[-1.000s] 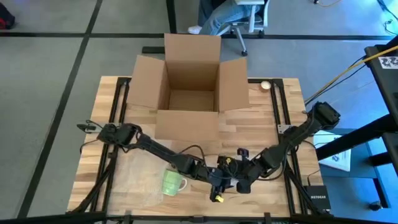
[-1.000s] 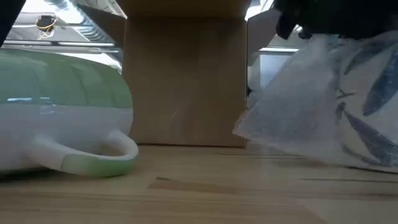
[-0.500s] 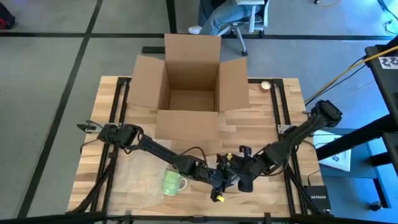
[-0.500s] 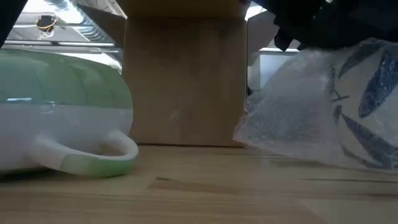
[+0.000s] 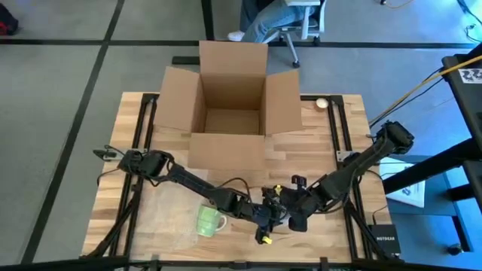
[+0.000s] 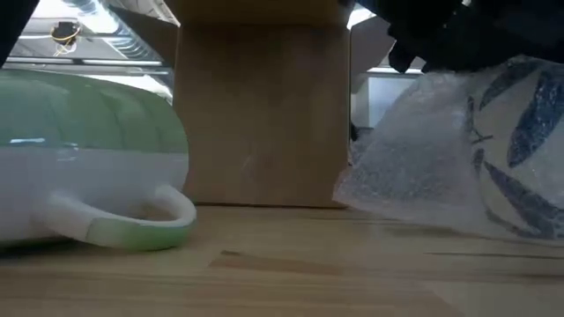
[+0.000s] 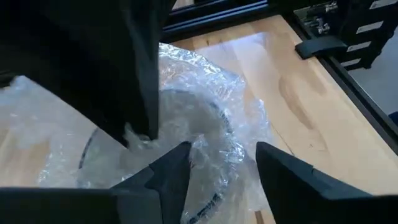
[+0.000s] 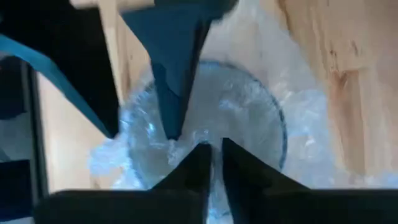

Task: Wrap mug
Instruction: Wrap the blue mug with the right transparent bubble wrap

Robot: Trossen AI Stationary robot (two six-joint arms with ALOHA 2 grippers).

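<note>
Low view: the bubble-wrapped bundle [image 6: 458,150] still rests on the worktop, right claw [image 8: 211,158] pinched on its wrap, left claw [image 7: 217,165] apart beside it. The green mug [image 5: 208,220] lies unwrapped on the worktop [image 5: 316,150].

One legible item for you: "NETGEAR" in white letters on the small black device [image 5: 384,239] at the desk's near right corner. Nothing else can be read.
</note>
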